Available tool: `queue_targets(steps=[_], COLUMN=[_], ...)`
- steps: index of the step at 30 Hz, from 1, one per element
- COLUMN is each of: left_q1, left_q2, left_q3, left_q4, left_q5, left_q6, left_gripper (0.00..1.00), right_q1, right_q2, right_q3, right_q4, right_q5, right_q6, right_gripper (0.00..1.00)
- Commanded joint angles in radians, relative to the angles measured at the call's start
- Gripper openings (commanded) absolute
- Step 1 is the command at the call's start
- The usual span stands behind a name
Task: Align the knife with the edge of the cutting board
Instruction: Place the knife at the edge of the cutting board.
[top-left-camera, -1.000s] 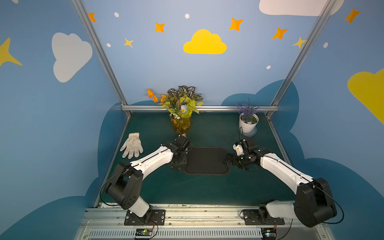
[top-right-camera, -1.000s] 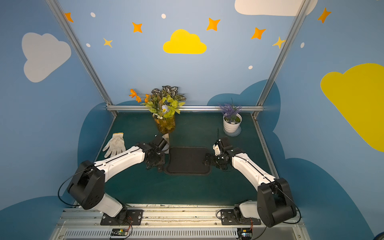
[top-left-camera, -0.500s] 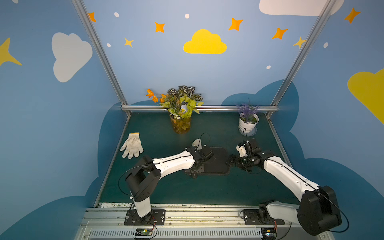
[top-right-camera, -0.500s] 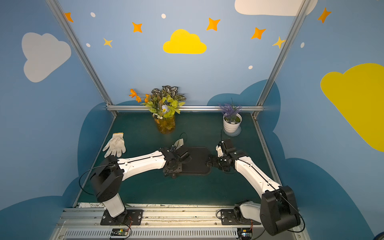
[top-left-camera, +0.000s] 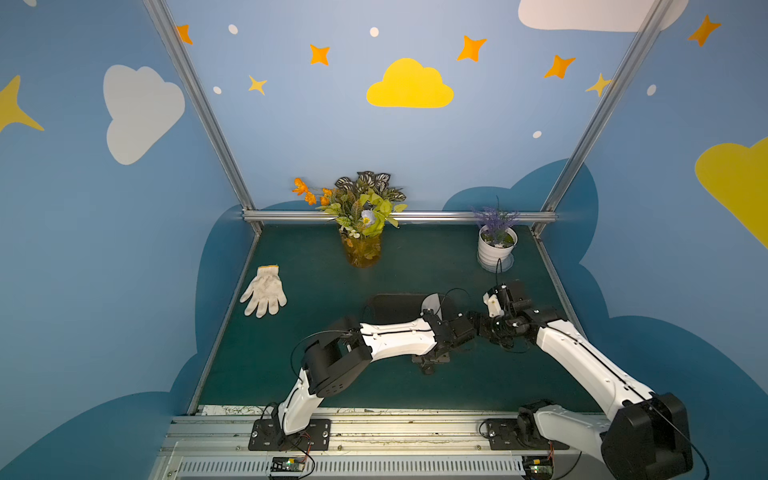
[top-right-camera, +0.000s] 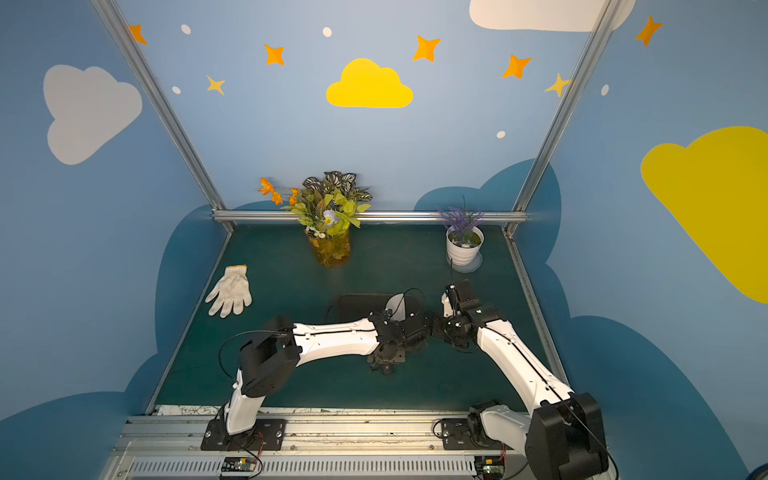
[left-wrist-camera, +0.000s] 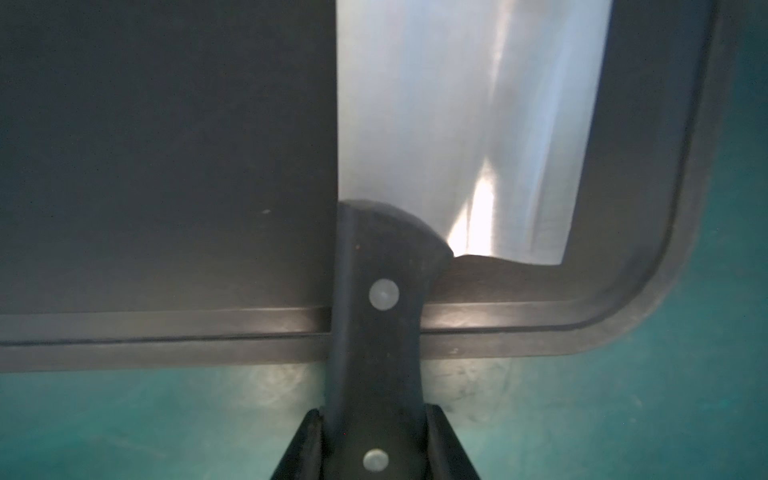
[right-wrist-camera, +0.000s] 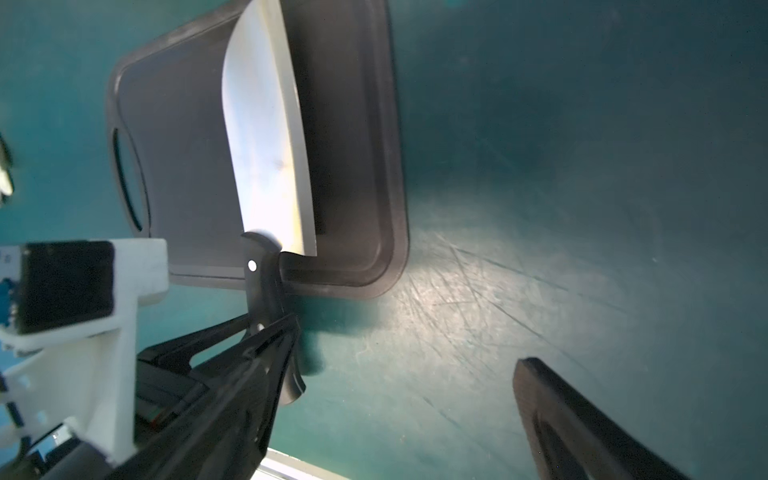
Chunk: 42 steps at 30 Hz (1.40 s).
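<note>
The left gripper (left-wrist-camera: 374, 409) pinches the knife (left-wrist-camera: 457, 124) by its black handle, fingers (left-wrist-camera: 307, 440) pressed to either side around its middle. Ahead of the tips the handle crosses the long rim of the board (left-wrist-camera: 166, 332), and the blade reaches across the board close to its slotless short end. A dark strip of board shows between the cutting edge and that rim. Whether the blade rests on the board or hangs just above it I cannot tell.

The edge looks roughly parallel to the short rim already. I judge the job now is to set the blade down flat without rolling the wrist. The fingers should then part straight, so the handle does not swing.

The right gripper (top-left-camera: 478, 326) is spread wide and empty, just off that same end of the board. It should probably stay clear.

Under both lies a scuffed dark green mat (right-wrist-camera: 540, 208), glossy enough to let the board slide. Well beyond the tips stand a vase (top-left-camera: 361, 249) and a pot (top-left-camera: 496, 247). A glove (top-left-camera: 264, 291) lies far off on the left arm's side. Blue walls (top-left-camera: 124, 249) painted with clouds close in the cell.
</note>
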Motion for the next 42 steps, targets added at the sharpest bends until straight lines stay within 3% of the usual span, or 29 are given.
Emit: queue_targets(steps=[1, 18, 31, 42], left_q1=[-0.008, -0.053, -0.058, -0.058], left_q2=[0.022, 0.146, 0.178, 0.167], left_q3=[0.041, 0.188, 0.194, 0.152], left_q4=[-0.006, -0.032, -0.027, 0.019], left_q5=[-0.008, 0.017, 0.058, 0.091], left_q6=[-0.043, -0.059, -0.086, -0.097], left_gripper=[0.03, 0.03, 0.03, 0.23], right_q1=[-0.004, -0.022, -0.039, -0.058], right_q2=[-0.039, -0.08, -0.097, -0.158], right_q3=[-0.015, -0.038, -0.046, -0.108], right_q4=[-0.032, -0.045, -0.046, -0.039], right_q5=[0.023, 0.035, 0.034, 0.08], right_q6=[0.03, 0.059, 0.05, 0.119], right_gripper=[0.98, 0.98, 0.98, 0.98])
